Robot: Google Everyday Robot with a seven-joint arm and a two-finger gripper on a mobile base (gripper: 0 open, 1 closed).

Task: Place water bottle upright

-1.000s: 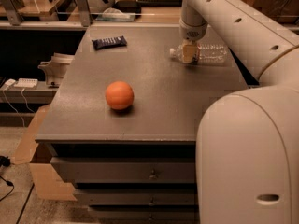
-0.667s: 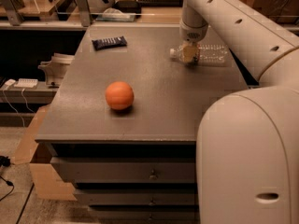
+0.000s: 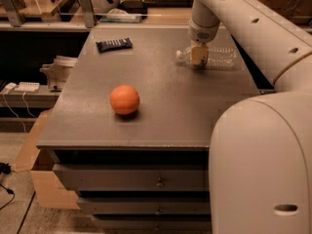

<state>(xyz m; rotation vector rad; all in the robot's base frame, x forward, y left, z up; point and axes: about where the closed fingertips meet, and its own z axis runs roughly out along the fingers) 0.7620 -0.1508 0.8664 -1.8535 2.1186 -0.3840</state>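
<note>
Our gripper (image 3: 199, 58) is down at the far right of the tabletop (image 3: 165, 116), right at the water bottle (image 3: 222, 57). Its pale end crosses in front of the bottle just behind the cap. We cannot tell whether it is clamped on the bottle or loose.

Nearest to us, the robot's rounded white body (image 3: 263, 169) fills the lower right corner. Beside it, below the table's front edge, we see a stack of dark drawers (image 3: 131, 179) with small knobs. A cardboard box (image 3: 46, 191) stands on the floor at their left corner.

On the grey top, the orange ball (image 3: 125, 99) rests alone in the near left half, well apart from everything else.

Farther back and to the right, the water bottle lies on its side. Its white cap points left and its clear ribbed body runs right towards the table's edge. The white arm (image 3: 243, 18) comes down to it from above and from the right.

Across from the bottle, on the far left of the top, the dark blue candy bar wrapper (image 3: 114, 44) lies flat, well apart from bottle and ball.

Beyond the table's back edge we see a wooden workbench (image 3: 161, 11) with dim clutter on it. Off to the left a lower shelf holds a pale object (image 3: 57, 69) that we cannot identify.
</note>
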